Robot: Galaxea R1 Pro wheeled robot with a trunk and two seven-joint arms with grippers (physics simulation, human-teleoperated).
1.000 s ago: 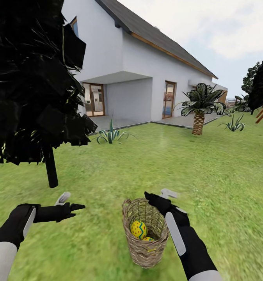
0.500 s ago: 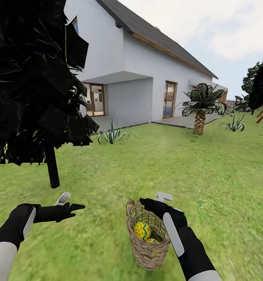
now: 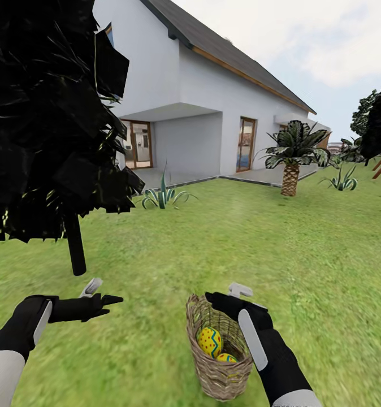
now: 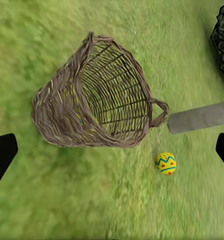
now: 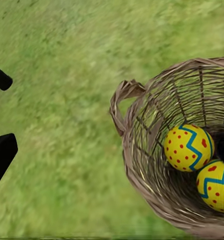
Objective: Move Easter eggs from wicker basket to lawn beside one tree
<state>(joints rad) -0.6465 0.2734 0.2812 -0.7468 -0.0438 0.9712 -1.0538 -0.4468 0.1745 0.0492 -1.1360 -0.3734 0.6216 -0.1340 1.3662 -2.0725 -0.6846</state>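
The wicker basket [image 3: 219, 367] stands on the lawn [image 3: 303, 254] just in front of me. Two Easter eggs [image 3: 210, 342] [image 3: 226, 358] lie inside it, also visible in the right wrist view [image 5: 187, 147] [image 5: 215, 185]. A third egg [image 4: 166, 163] lies on the grass beside the basket [image 4: 99, 100]. My right gripper [image 3: 230, 295] hangs open at the basket's far rim, holding nothing. My left gripper [image 3: 103, 294] is open and empty, out to the left over the grass.
A thin black-trunked tree [image 3: 74, 243] with black foliage stands at the left. Beyond it rises the white house [image 3: 213, 113], with a spiky plant [image 3: 163, 195] and a short palm [image 3: 290, 178] on the lawn before it. Dark foliage [image 4: 222, 40] edges the left wrist view.
The whole picture has shifted slightly, so the camera moved. The basket and my right gripper now sit lower and a little further right in view. The left arm has kept its pose.
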